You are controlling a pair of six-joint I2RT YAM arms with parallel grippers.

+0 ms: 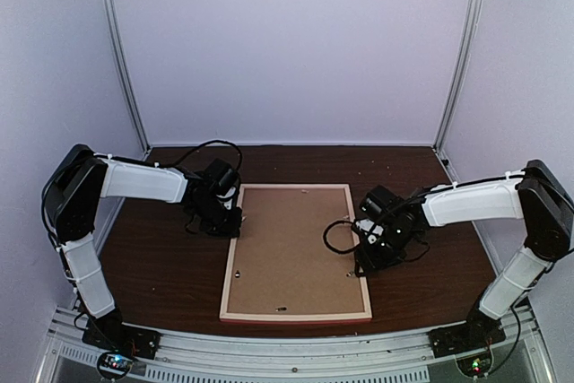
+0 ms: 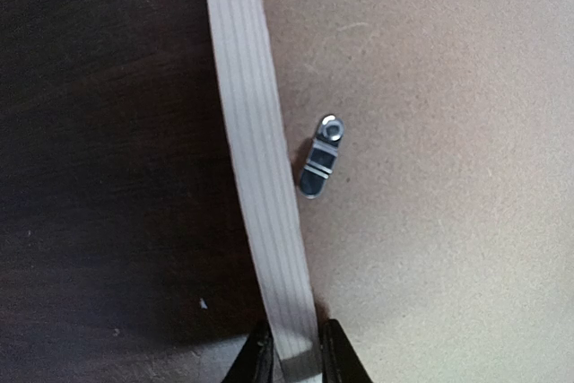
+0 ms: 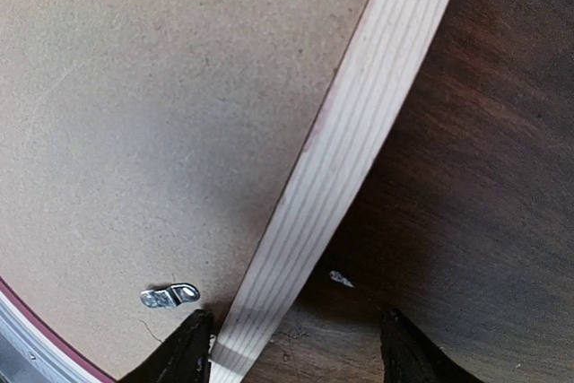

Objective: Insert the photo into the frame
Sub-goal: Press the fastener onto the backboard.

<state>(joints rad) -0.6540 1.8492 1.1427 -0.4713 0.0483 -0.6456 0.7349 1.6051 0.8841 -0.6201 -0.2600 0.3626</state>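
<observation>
Left of the frame [image 1: 296, 317], the left arm [image 1: 143, 183] is wearing white shells between black joints; right of the frame, the right arm [image 1: 471, 204] is showing the same, black cables [image 1: 336, 238] looping off both wrists.

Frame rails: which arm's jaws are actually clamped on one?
The left gripper: its jaws pinch the frame rail. The right gripper only straddles its rail, jaws wide apart.

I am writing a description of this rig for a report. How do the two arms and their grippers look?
Both arms, left arm and right arm, have white link covers, black joints and loose black cables. The left gripper and right gripper have black fingers.
</observation>
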